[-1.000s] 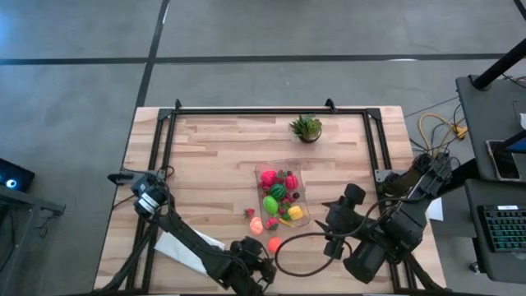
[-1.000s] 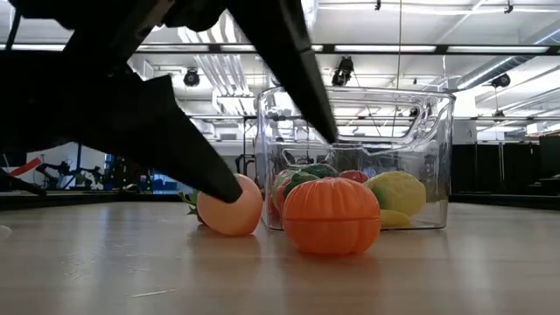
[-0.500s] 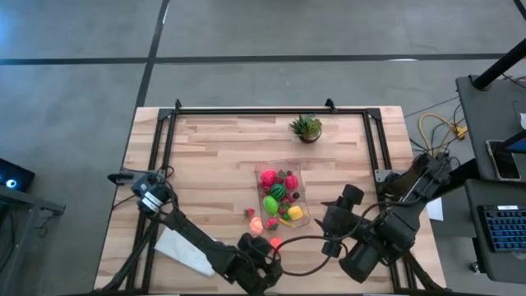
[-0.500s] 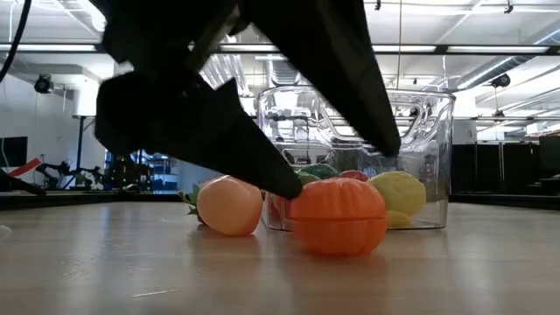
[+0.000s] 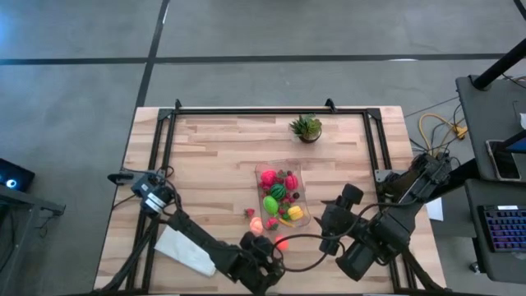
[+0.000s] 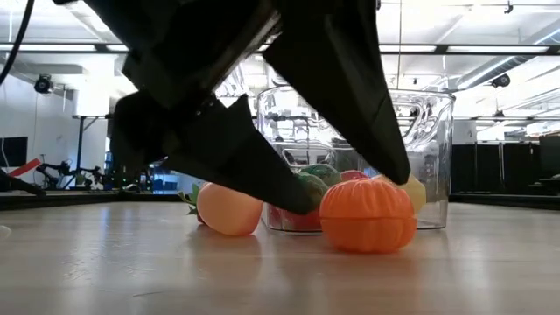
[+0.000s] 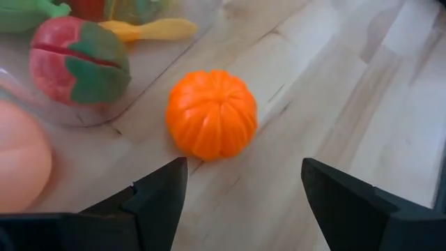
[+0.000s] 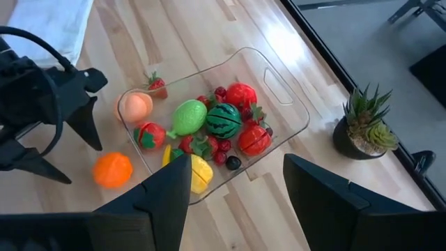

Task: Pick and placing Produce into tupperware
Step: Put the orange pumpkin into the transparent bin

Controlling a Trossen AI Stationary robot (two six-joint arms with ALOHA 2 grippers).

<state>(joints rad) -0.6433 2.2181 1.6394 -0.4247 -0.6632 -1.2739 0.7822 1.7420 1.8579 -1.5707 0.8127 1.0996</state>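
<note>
In the high view, the left gripper (image 5: pixel 275 253) sits at the near edge of the table, just near of the orange fruit (image 5: pixel 282 242), which lies on the wood close to the near end of the tupperware (image 5: pixel 300 177); a peach-coloured fruit (image 5: pixel 256 225) and a small red strawberry (image 5: pixel 249 213) lie on the table at the container's left side, and the rest of the produce is inside it. The right gripper (image 5: pixel 329 233) hovers to the right of the container's near end, the white folded cloth (image 5: pixel 182 250) lies at the near left, and the potted plant (image 5: pixel 306 127) stands at the far side. In the low view, the left gripper's dark fingers (image 6: pixel 262 175) straddle the orange fruit (image 6: pixel 367 215), which rests on the table in front of the clear tupperware (image 6: pixel 429 114), with the peach-coloured fruit (image 6: pixel 229 208) to its left. In the left wrist view, the two fingers (image 7: pixel 164 192) stand wide apart with the orange fruit (image 7: pixel 211 113) ahead of the gap, untouched. In the right wrist view, the right arm's own fingers stand apart with nothing between them, above the tupperware (image 8: pixel 279 87), which holds a lime green fruit (image 8: pixel 188 116), a striped dark green fruit (image 8: pixel 224 120) and red pieces
</note>
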